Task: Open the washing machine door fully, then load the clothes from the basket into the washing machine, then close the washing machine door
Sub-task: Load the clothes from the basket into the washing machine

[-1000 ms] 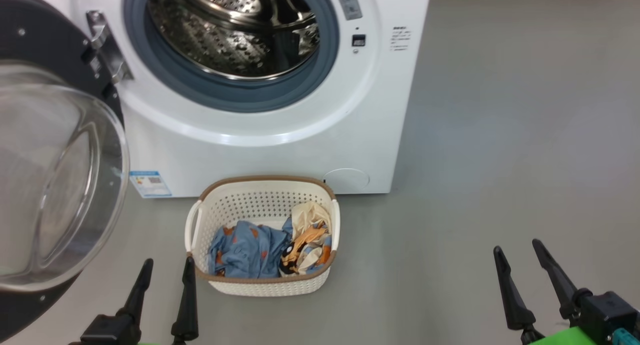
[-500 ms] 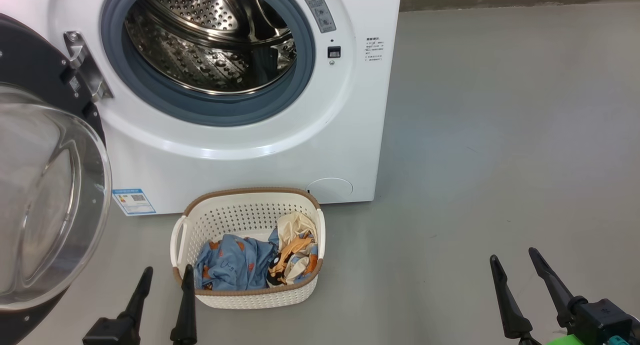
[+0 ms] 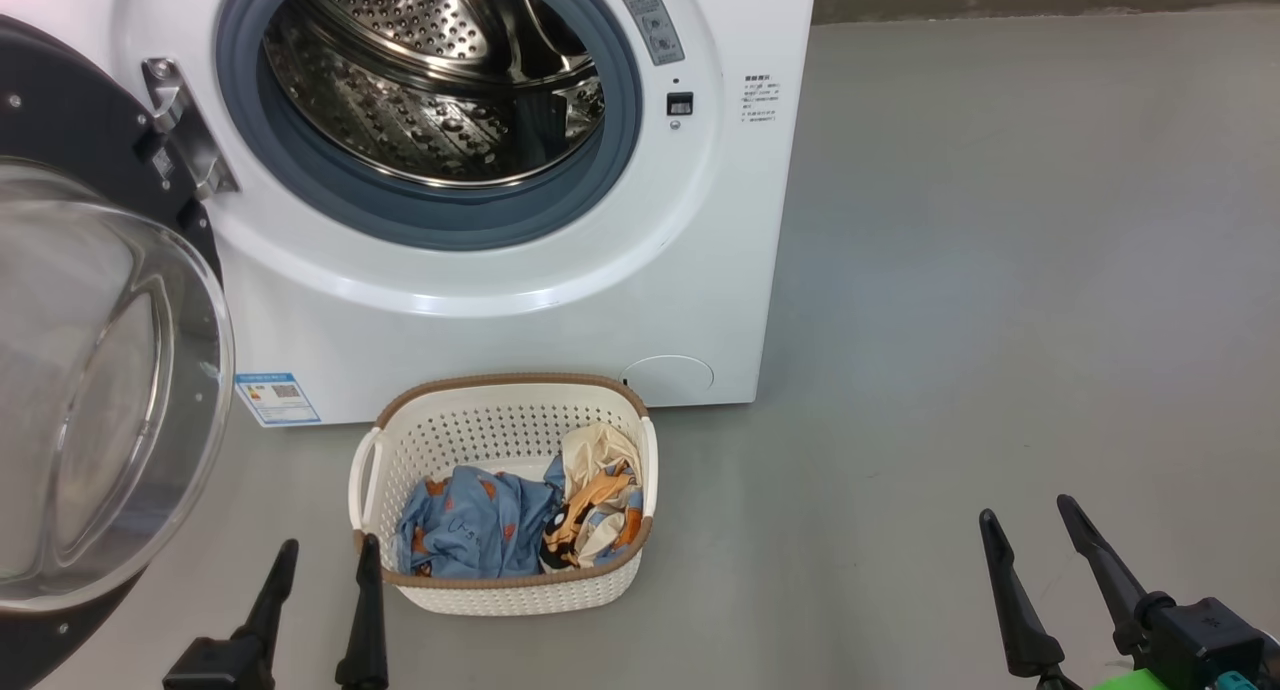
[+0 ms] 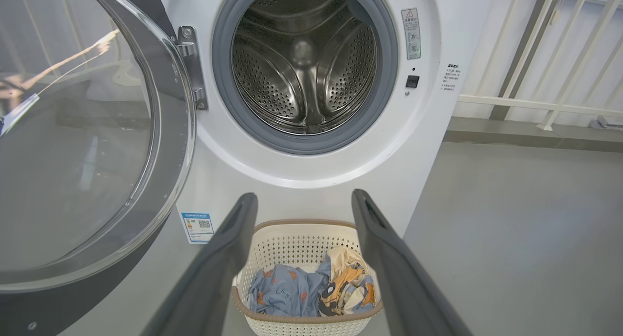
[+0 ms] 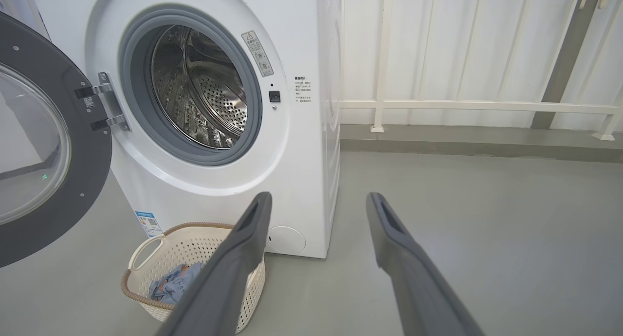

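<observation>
**Head view.** The washing machine door [image 3: 100, 390] stands swung wide at the left of the washing machine [image 3: 500, 300], whose drum [image 3: 430, 90] is bare. The basket [image 3: 500, 595] sits on the floor [image 3: 1000, 270] just before the machine, with the clothes [image 3: 480, 535] heaped inside. The left gripper [image 3: 330, 543] hovers beside the basket's near-left corner. The right gripper [image 3: 1027, 508] is well apart to the right. Both are spread wide and empty.

**Left wrist view.** The fingers frame the basket. Opening looks done and loading is in hand. The next move calls for lowering onto the fabric and pinching it.

**Right wrist view.** The wide-spread fingers point over bare floor.
</observation>
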Robot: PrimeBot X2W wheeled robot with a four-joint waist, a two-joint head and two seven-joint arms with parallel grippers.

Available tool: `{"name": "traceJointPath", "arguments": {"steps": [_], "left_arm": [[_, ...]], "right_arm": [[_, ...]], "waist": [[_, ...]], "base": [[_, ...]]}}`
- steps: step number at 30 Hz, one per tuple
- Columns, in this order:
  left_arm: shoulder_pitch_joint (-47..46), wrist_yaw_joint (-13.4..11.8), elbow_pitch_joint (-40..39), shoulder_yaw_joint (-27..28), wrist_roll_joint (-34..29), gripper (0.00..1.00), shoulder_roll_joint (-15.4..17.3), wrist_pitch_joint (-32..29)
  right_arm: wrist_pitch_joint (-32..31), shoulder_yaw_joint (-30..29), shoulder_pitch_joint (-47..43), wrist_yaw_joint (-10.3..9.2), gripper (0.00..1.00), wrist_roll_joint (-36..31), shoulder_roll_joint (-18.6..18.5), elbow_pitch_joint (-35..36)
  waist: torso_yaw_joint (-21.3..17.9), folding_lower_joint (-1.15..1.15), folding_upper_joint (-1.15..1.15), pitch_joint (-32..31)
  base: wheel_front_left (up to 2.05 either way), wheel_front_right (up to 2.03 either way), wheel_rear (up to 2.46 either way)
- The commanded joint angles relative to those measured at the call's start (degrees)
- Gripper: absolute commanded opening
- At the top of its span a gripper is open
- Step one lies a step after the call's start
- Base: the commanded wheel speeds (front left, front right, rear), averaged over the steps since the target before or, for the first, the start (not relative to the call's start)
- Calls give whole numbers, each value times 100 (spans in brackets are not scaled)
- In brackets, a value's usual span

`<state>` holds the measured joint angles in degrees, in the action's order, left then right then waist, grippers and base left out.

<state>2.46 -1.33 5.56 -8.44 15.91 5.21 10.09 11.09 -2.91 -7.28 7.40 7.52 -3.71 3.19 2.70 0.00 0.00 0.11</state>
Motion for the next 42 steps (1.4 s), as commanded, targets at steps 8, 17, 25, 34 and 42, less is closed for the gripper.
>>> {"name": "traceJointPath", "arguments": {"steps": [8,17,25,34,42], "left_arm": [[-182,-98,-95,165,40,100,113,53],[-180,-144,-84,111,42,100,130,24],[-194,-139,-87,60,72,100,147,32],[-213,-165,-118,19,66,100,187,53],[-253,-175,-114,-5,84,100,210,94]], "right_arm": [[-7,116,93,9,100,-5,-39,144],[-10,112,84,9,100,22,-49,149],[-8,123,85,9,100,22,-59,142],[-4,154,115,9,100,30,-61,135],[2,170,149,9,100,33,-67,125]], "waist": [[-20,0,0,-9],[-34,0,0,1],[-27,0,0,19],[-22,0,0,49],[-7,0,0,68]], "base": [[0,0,0],[62,-62,0],[176,-176,0],[157,-157,0],[42,-42,0]]}}
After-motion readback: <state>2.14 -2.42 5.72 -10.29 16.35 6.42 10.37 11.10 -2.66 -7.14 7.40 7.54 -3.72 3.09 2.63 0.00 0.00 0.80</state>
